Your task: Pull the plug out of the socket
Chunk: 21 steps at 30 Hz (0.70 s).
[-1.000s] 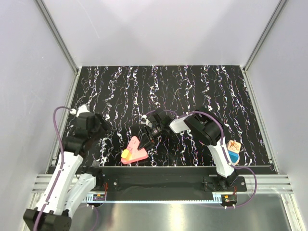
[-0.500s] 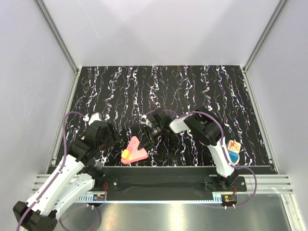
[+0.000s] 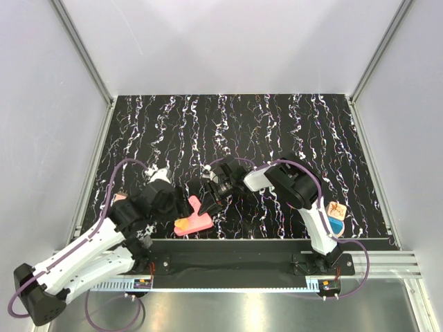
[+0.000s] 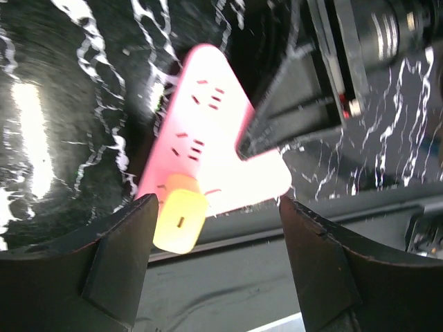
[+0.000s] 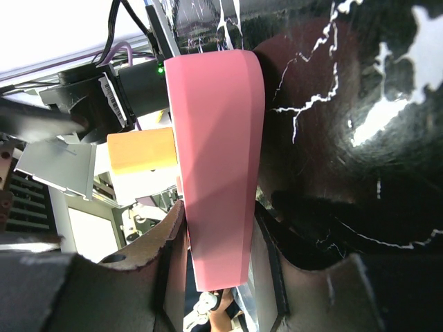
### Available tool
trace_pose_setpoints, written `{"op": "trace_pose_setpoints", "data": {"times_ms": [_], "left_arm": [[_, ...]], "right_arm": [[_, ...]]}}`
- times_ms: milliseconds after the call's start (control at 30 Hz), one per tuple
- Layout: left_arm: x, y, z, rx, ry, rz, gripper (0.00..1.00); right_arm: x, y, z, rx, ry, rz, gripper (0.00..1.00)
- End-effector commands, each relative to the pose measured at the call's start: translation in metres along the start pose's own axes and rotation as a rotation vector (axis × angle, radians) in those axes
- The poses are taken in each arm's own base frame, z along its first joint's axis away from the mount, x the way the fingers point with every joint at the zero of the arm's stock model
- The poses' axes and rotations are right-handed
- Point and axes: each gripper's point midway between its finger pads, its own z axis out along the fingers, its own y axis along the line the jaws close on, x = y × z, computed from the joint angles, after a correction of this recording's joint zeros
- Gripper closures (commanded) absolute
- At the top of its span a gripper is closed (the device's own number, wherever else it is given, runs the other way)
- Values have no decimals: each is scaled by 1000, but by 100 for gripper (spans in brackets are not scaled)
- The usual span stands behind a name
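Since one second ago the left arm has swung inward from the left edge of the table, and the left gripper now hangs just beside the socket. The right arm and the socket stay where they were.

Nearest to the bases, the plug is a small yellow block with rounded corners and a smooth plastic surface. It sits in the near end of the socket, close to the front rail of dark metal. The socket is a flat pink plastic body, roughly triangular, matte, with short dark slots in pairs on its top face.

In the left wrist view the two dark, wedge-shaped fingers stand wide apart. The plug and the near end of the socket lie between them, and I cannot tell if they touch anything.

A little farther, the right gripper is clamped on the far edge of the socket. In the right wrist view the pink slab stands between its two fingers.

Beyond them the table is glossy black with thin white and purple veins, like marble, and plain pale walls close it at the far side
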Motion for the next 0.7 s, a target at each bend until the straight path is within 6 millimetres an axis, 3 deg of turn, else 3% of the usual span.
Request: {"op": "trace_pose_setpoints", "data": {"times_ms": [0, 33, 133, 333, 567, 667], "left_arm": [[8, -7, 6, 10, 21, 25, 24], [20, -3, 14, -31, 59, 51, 27], [27, -4, 17, -52, 75, 65, 27], [17, -5, 13, -101, 9, 70, 28], [10, 29, -8, -202, -73, 1, 28], [14, 25, -6, -183, -51, 6, 28]], "right_arm": [[11, -76, 10, 239, -55, 167, 100], [11, -76, 10, 236, -54, 166, 100], [11, -75, 10, 232, -51, 167, 100], [11, -73, 10, 227, -50, 163, 100], [12, -74, 10, 225, -47, 160, 100], [13, -76, 11, 224, -42, 164, 100]]}}
